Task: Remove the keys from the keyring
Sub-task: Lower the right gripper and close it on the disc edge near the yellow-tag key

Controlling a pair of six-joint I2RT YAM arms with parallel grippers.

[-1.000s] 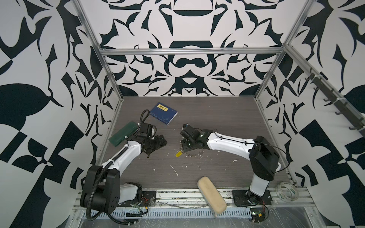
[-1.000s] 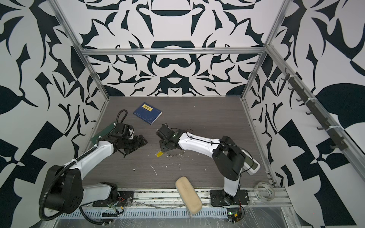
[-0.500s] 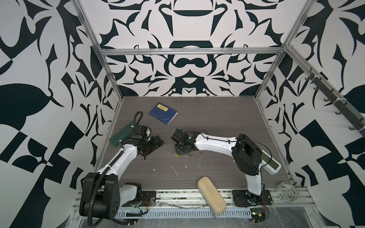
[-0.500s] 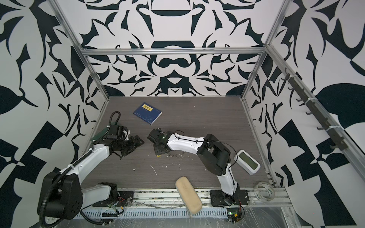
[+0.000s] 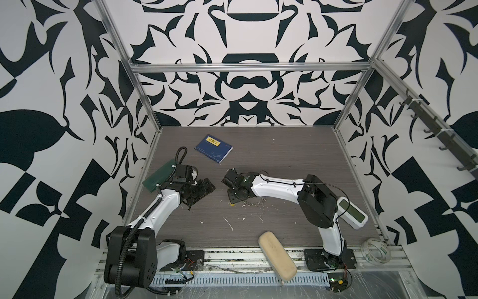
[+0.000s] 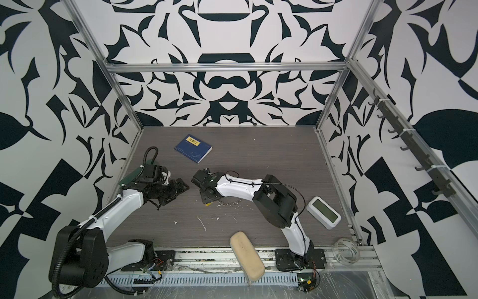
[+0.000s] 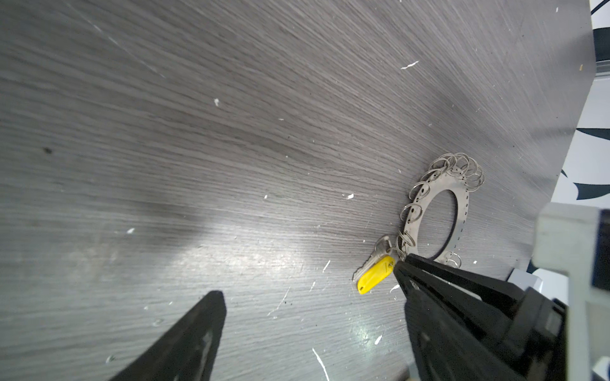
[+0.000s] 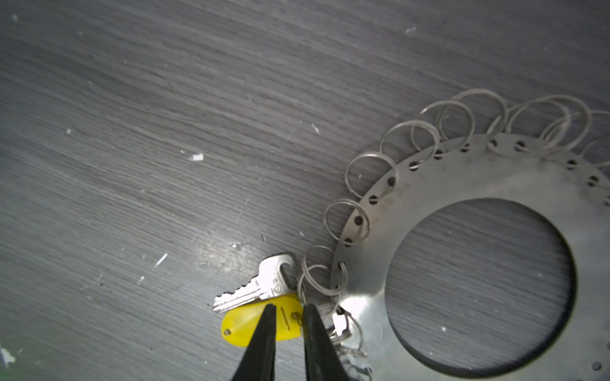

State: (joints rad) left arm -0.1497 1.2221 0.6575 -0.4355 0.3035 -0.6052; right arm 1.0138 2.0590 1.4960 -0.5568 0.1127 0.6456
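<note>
While left fingers (image 7: 185, 343) gape, right fingers (image 8: 264, 346) (narrowly parted) straddle the keys (image 8: 240, 325), perhaps pinching.

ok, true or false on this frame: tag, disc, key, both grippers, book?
1. The yellow tag is linked to the metal disc by small rings. True.
2. The left gripper is shut. False: its jaws stand wide apart.
3. A silver key lies beside the tag. True.
4. The right gripper is over the blue book. False: it is at the tag; the book lies apart, farther back.
</note>
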